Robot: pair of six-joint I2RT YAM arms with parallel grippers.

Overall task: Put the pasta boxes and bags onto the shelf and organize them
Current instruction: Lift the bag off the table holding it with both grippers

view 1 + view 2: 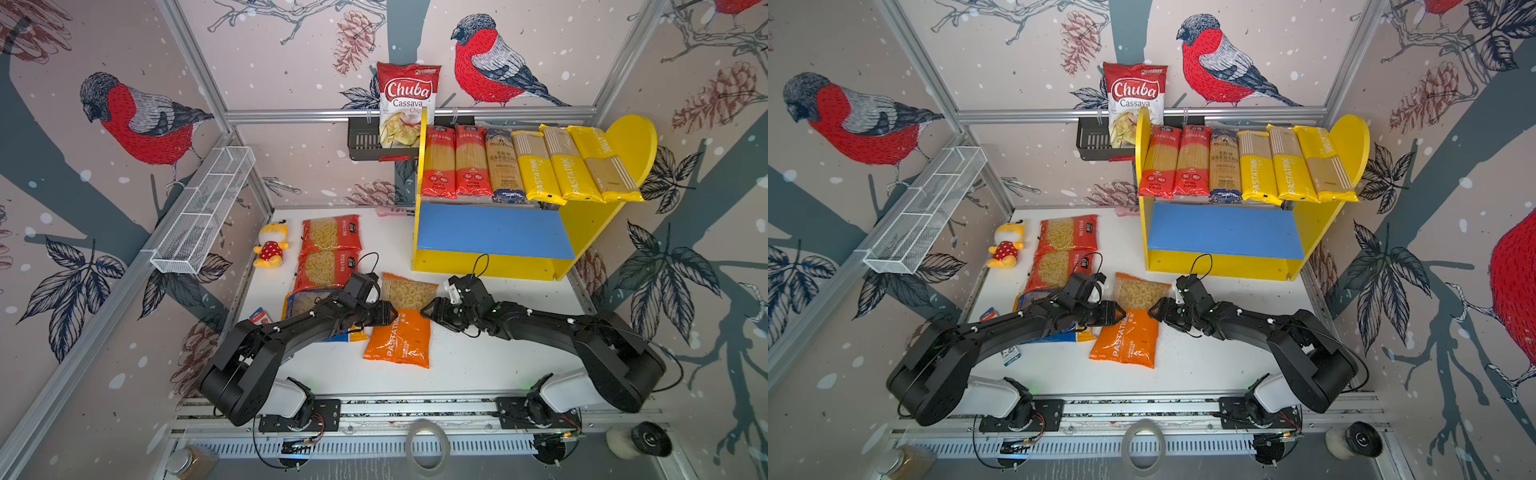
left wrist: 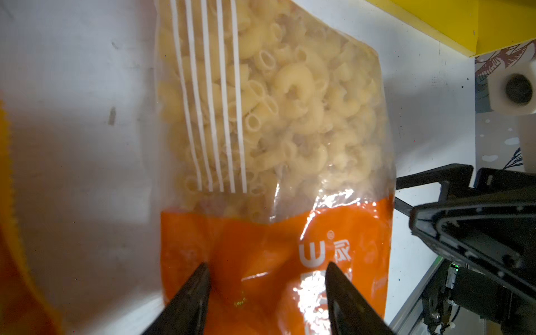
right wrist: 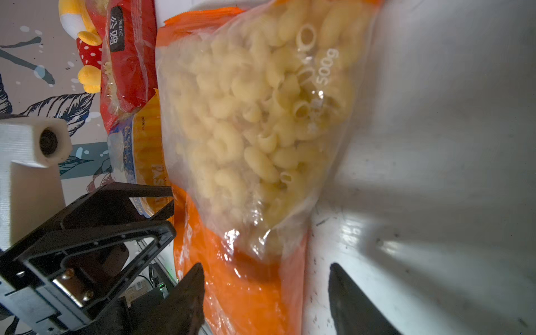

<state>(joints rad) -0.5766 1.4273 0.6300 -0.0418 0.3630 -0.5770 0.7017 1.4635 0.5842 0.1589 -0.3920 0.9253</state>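
Shelving job past the halfway mark: we counted six long spaghetti packs lying side by side on the top board of the shelf, upper right of both top views. Its blue lower board held nothing. Four macaroni bags remained on the table: two red bags at ctr-left, a blue-yellow bag partly under the L arm, and the orange bag at ctr. L claw and R claw flanked the orange bag's middle from either side, both released w/ jaws spread, grasping nothing. Wrist views showed fingertips apart over the bag. We judged it next up.
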